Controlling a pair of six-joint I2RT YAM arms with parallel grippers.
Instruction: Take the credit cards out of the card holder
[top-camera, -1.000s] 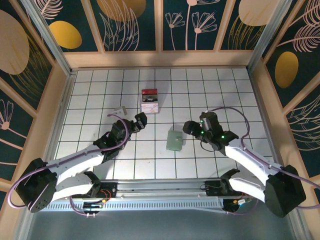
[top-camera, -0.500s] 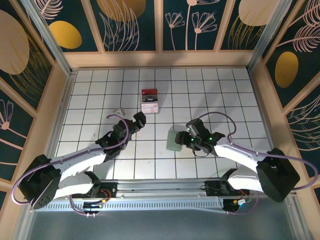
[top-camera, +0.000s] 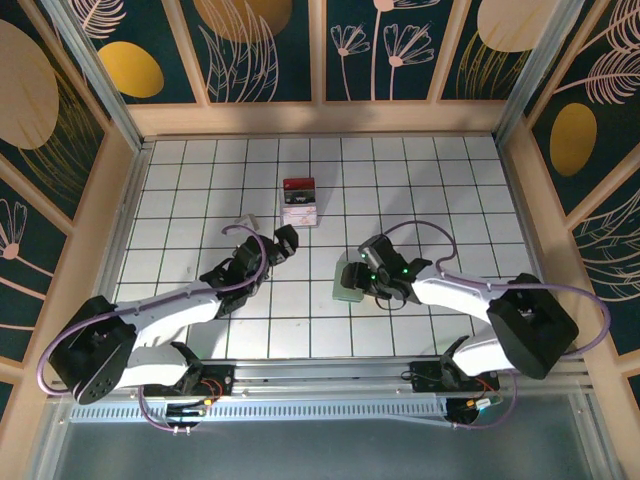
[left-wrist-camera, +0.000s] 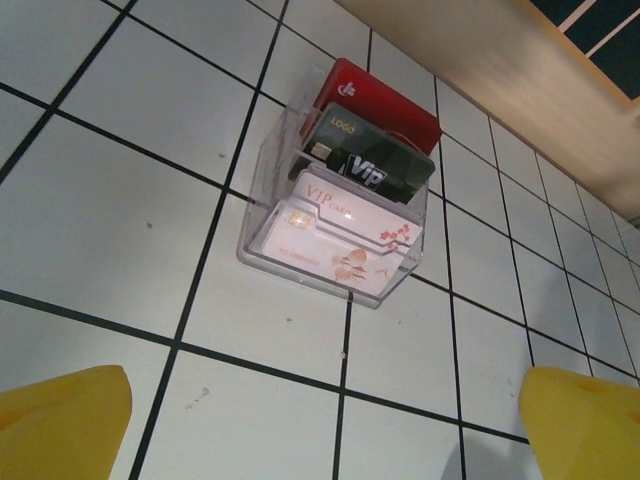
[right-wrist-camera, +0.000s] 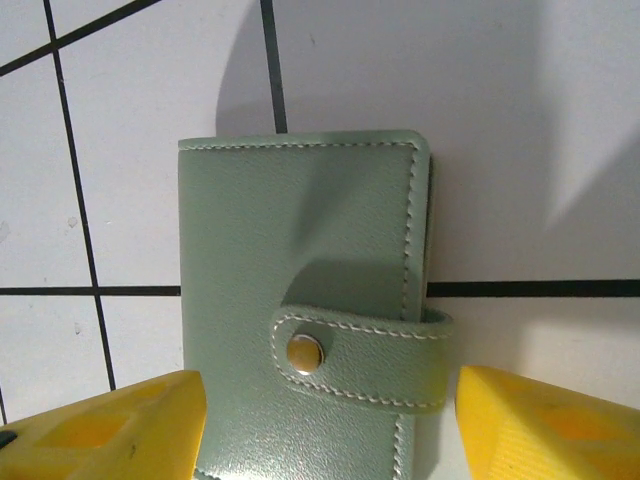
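The card holder (top-camera: 347, 283) (right-wrist-camera: 300, 230) is a pale green wallet lying flat on the tiles, folded shut, its strap snapped closed. Any credit cards in it are hidden. My right gripper (top-camera: 358, 274) (right-wrist-camera: 325, 420) is low over its near end, open. The left finger (right-wrist-camera: 110, 430) is at the wallet's left edge. The right finger (right-wrist-camera: 550, 425) stands a thin gap off the strap's end. My left gripper (top-camera: 283, 243) (left-wrist-camera: 325, 430) is open and holds nothing. It hovers just short of a clear stand (left-wrist-camera: 335, 215).
The clear stand (top-camera: 299, 202) holds three cards: red at the back, dark green in the middle, white and pink in front. A small pale piece (top-camera: 240, 220) seen left of it is part of my left arm. Wooden walls ring the tiled floor.
My right gripper has swung left onto the wallet and now straddles it, jaws slightly narrower. The left gripper has hardly moved.
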